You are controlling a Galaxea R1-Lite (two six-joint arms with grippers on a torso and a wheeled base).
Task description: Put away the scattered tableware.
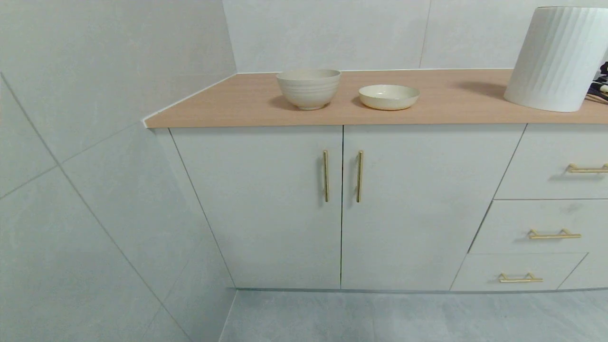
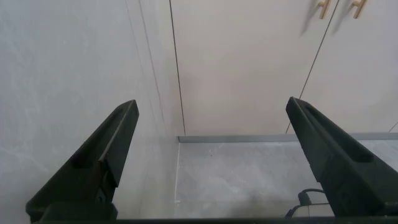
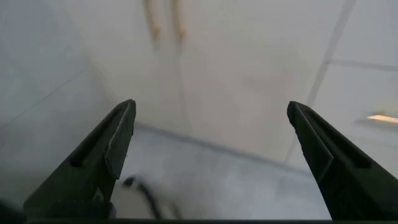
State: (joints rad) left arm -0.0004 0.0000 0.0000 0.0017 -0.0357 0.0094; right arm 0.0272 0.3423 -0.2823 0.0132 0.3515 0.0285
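Nothing is put away yet: the bowl (image 1: 308, 88) and dish (image 1: 388, 96) sit on the counter (image 1: 228, 107), well above the left gripper (image 2: 211, 162) and right gripper (image 3: 211, 162) (both spread wide, empty).

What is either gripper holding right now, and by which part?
Nothing. The left gripper and right gripper both have jaws wide open and empty; the bowl and shallow dish sit on the countertop.
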